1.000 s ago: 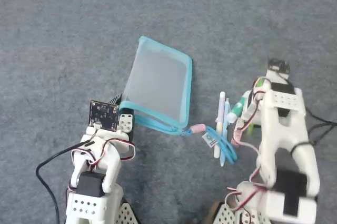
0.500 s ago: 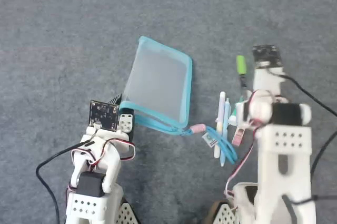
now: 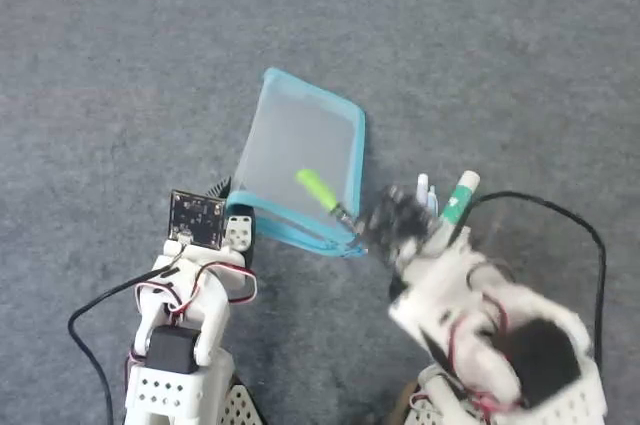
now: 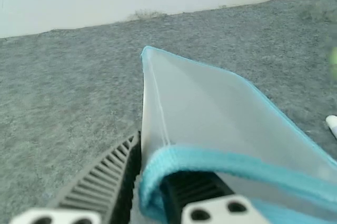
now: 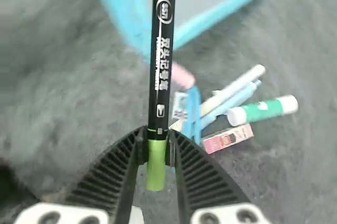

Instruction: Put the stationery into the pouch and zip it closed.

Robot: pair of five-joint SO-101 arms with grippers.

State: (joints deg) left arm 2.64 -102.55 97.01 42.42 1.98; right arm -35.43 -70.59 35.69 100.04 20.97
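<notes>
The translucent plastic pouch with turquoise piping (image 3: 300,145) is laid on the grey carpeted table (image 3: 120,75). Its open rim is pinched between the closed jaws of the left gripper (image 4: 150,187). A black-barrelled marker with lime-green ends (image 5: 159,71) is clamped tight in the right gripper (image 5: 156,145) — its far end is held over the pouch, just past the mouth. Beside the pouch, a white pen (image 5: 231,87), a pale blue pen (image 5: 231,101), a green-and-white tube (image 5: 266,109) and a pink eraser (image 5: 227,138) are gathered on the table.

pouch (image 3: 305,150) frosted clear w/ blue trim; marker (image 5: 159,66) black w/ green ends; glue stick (image 3: 460,195) at pouch's 3 o'clock green+white; table (image 3: 120,75) grey.
</notes>
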